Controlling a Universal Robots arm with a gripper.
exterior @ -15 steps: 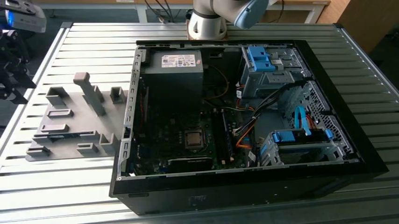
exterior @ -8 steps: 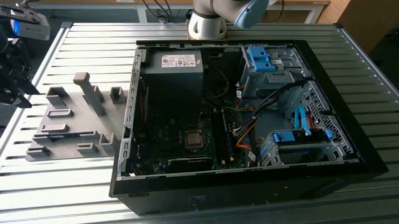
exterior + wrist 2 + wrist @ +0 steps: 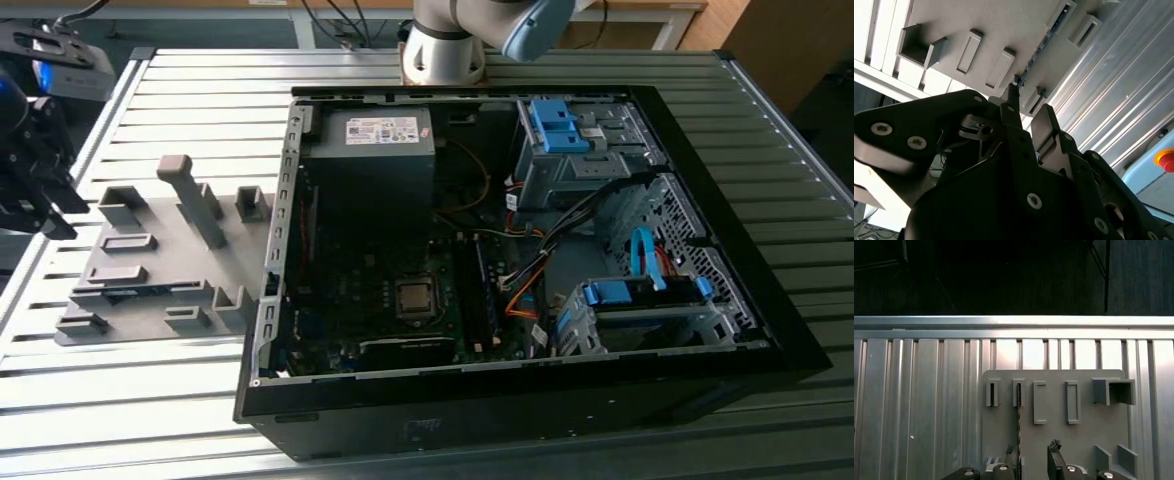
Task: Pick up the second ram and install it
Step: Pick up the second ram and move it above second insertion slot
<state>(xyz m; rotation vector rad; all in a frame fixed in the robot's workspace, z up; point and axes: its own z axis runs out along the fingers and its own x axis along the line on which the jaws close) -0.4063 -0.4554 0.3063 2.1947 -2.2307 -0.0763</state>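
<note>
One second ram (image 3: 1018,425) stands on edge in the grey fixture plate (image 3: 1094,430), seen as a thin dark line that starts in the gap between the fingers (image 3: 1055,452) of the claw (image 3: 1032,454) and runs straight ahead of them. The claw is released. Its two fingers stand apart with nothing clamped, and the stick's edge lies much nearer one finger than the other; that finger is still well above it. The main hazard, as a judgement, follows from this offset. If the fingers went straight down from here and closed, the near one would meet the board first and could push it sideways, tilting or jamming it in its holder. A grip on so thin an edge could also slip, and fingertips lowered to the plate could strike the raised frames beside the stick. A skewed grip would then carry over to the computer case (image 3: 467,415), which lies well apart from the claw across the slatted table (image 3: 919,390), and a tilted board could fail to seat in its socket. Counted: one arm, one claw with two fingers, one memory stick on the plate, one fixture plate, and one open case. Four narrow upright frames sit in a row ahead of the claw, one of them holding the stick, with one open box beside that row.
</note>
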